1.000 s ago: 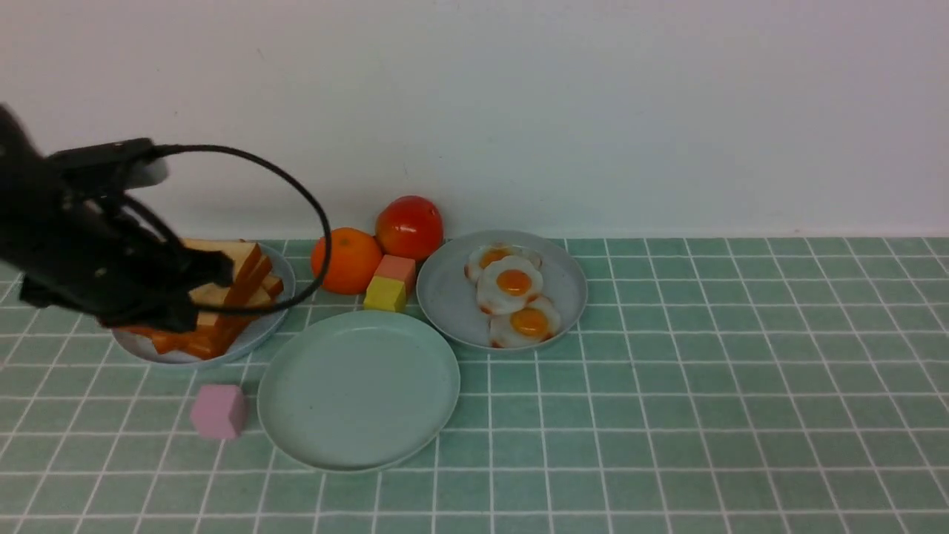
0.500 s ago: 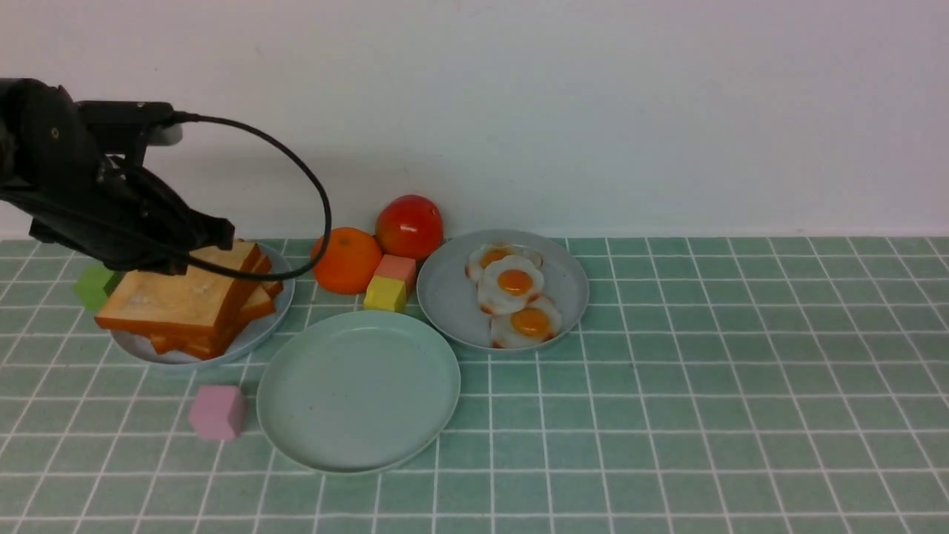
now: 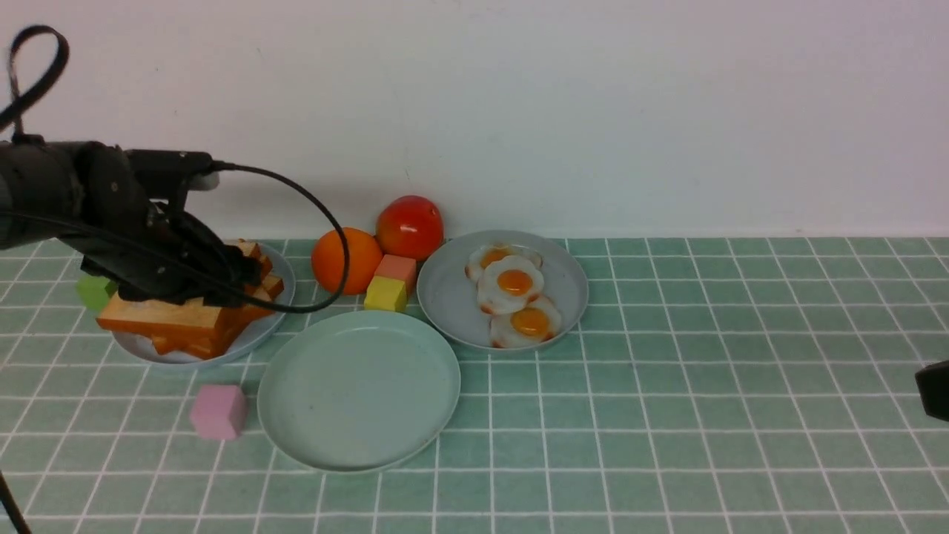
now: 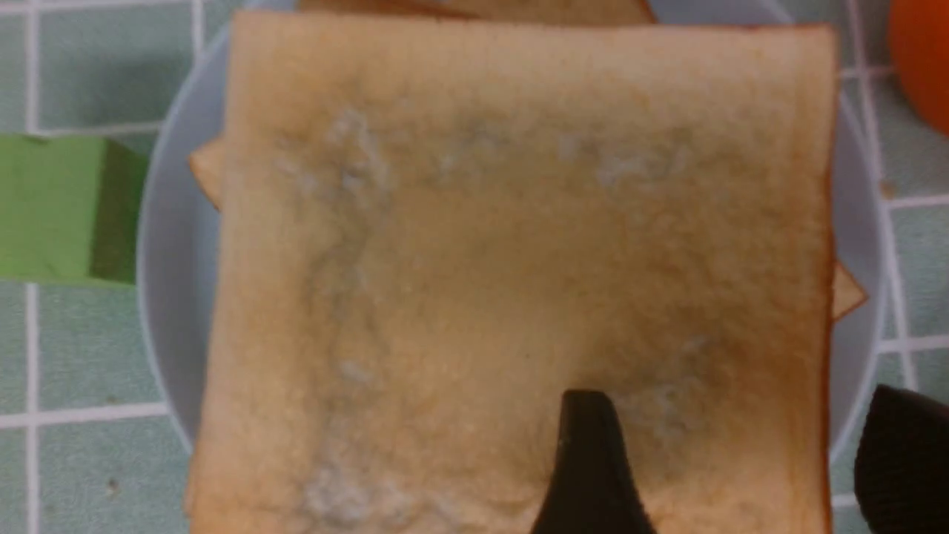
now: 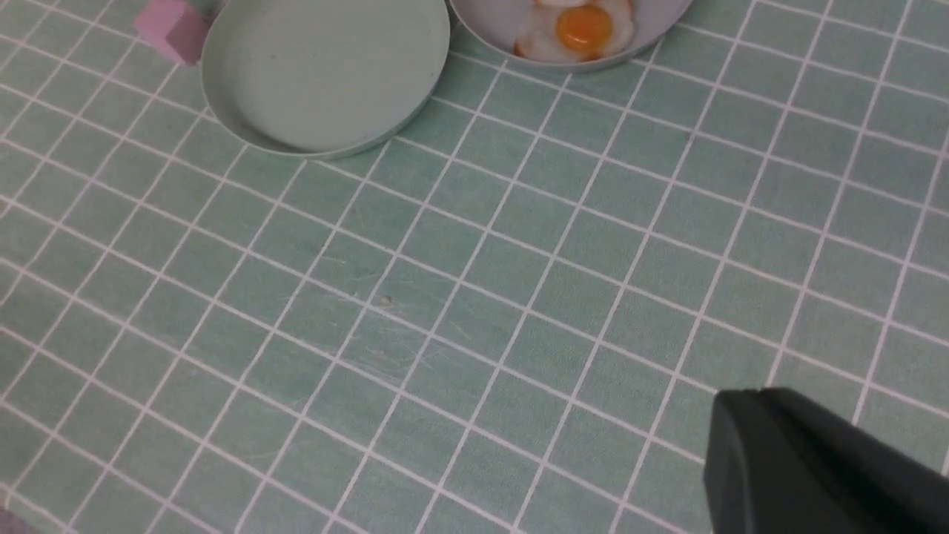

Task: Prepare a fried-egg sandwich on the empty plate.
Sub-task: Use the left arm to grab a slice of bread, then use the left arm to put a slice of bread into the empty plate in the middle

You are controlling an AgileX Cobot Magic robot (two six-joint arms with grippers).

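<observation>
Fingers spread astride toast edge, plate nearby

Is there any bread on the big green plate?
No, the green plate has nothing on it; the toast slices sit stacked on the grey plate beside it.

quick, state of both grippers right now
left gripper: open, jaws spread across one edge of the top toast slice, not gripping it.
right gripper: closed; only part of it shows.
</observation>
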